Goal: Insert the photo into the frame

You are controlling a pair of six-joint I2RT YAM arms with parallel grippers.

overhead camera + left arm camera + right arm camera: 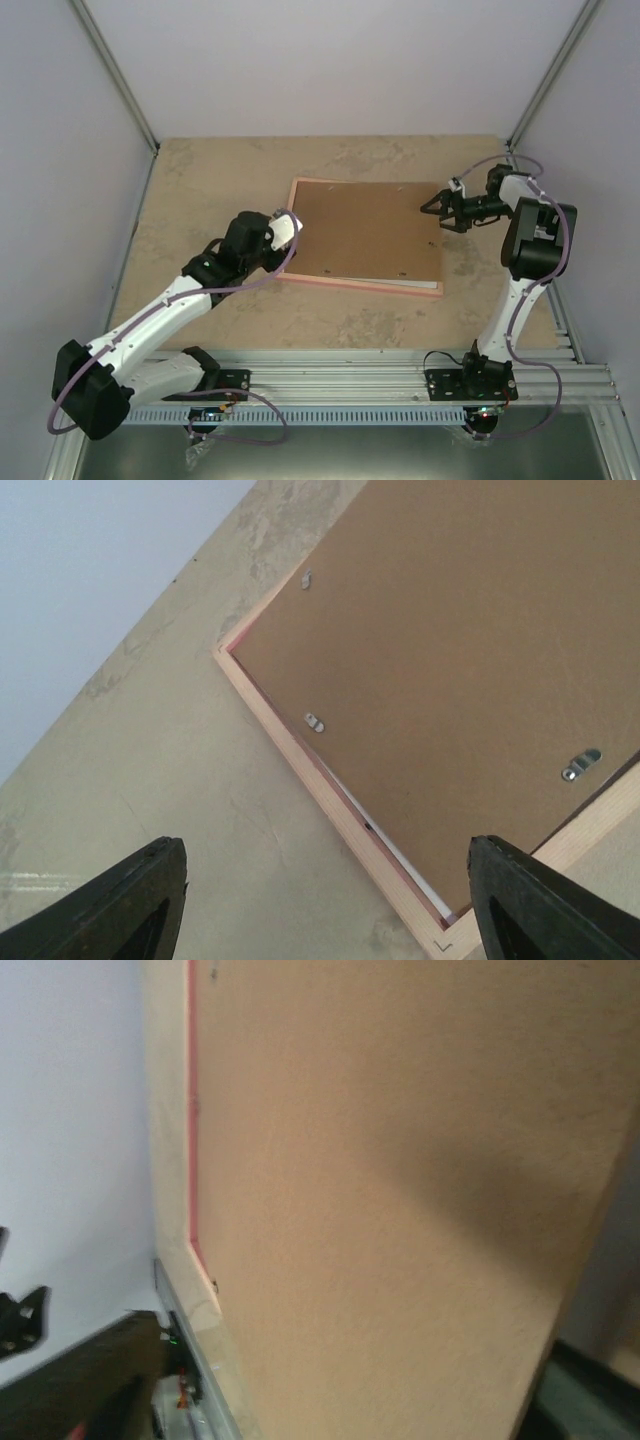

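The thin pink rectangular picture frame point(330, 792) lies back up in the middle of the beige, stone-patterned counter point(200, 180). A flat brown backing board point(365, 230) lies askew on it, and small metal clips point(314, 723) show along the board's edges.

My left pincer point(322, 850) hovers over the bare counter just off the middle of the frame's left edge. Its two dark fingers point(130, 900) are spread wide with nothing between them.

My right pincer point(428, 206) is at the board's right edge, close to the far corner. My right wrist view is filled by blurred brown board, but this pincer is wide open and grips nothing.

A narrow white strip point(400, 285) runs between the board and the frame's near rail. I cannot tell whether it is the paper photo, and no printed side is visible.
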